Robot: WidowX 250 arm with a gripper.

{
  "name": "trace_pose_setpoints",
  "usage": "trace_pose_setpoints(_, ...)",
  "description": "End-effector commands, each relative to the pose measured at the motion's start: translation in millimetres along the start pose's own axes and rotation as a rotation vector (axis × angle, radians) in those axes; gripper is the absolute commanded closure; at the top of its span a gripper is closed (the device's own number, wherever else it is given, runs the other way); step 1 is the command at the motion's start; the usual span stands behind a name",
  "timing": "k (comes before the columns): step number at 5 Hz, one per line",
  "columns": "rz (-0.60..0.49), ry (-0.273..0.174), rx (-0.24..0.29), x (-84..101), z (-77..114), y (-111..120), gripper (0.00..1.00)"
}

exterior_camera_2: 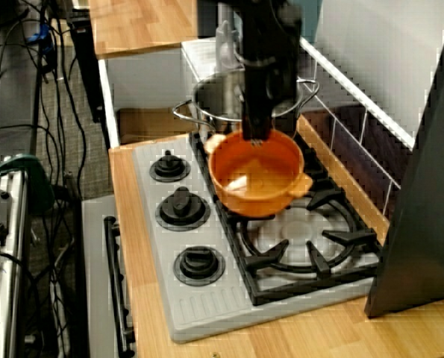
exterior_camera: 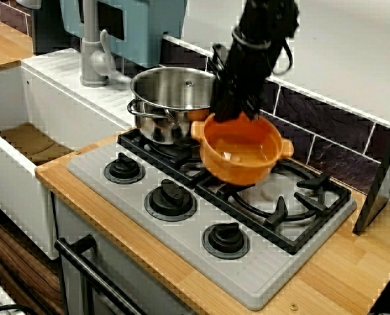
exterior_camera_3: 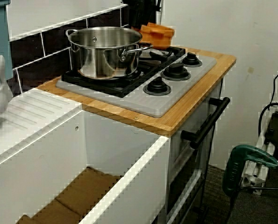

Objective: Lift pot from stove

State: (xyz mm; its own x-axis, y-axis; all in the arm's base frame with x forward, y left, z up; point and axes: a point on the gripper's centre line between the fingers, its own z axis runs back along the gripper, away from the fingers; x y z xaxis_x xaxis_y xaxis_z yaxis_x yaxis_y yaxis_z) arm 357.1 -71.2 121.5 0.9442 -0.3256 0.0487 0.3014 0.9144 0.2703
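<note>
Gripper black, coming down from top of frame, clamped on back rim of orange pot; fingertips hidden against rim, so grip read from pot hanging off it. Pot held up in air, clear of stove, tilted w/ open mouth tipped toward cam in both overhead views. Hangs over the middle of the grates, between L and R burners, nr the steel pot. Two stubby handles visible, one each side. Inside looks empty apart from a pale glare patch. Steel pot sits on the far-left burner grate, just behind/beside orange pot; can't tell if touching. Three black knobs in a row along stove front. Side view: most of orange pot's side seen past steel pot. Wood counter round stove, white sink alongside.
</note>
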Motion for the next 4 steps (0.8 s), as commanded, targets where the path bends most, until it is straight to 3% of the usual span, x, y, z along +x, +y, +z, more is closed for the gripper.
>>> trace_pose_setpoints(1, 0.018, -0.159, -0.022, -13.3, 69.9, 16.9, 1.0)
trace_pose_setpoints(4, 0.09, -0.242, -0.077, -20.8, 134.0, 48.9, 1.0)
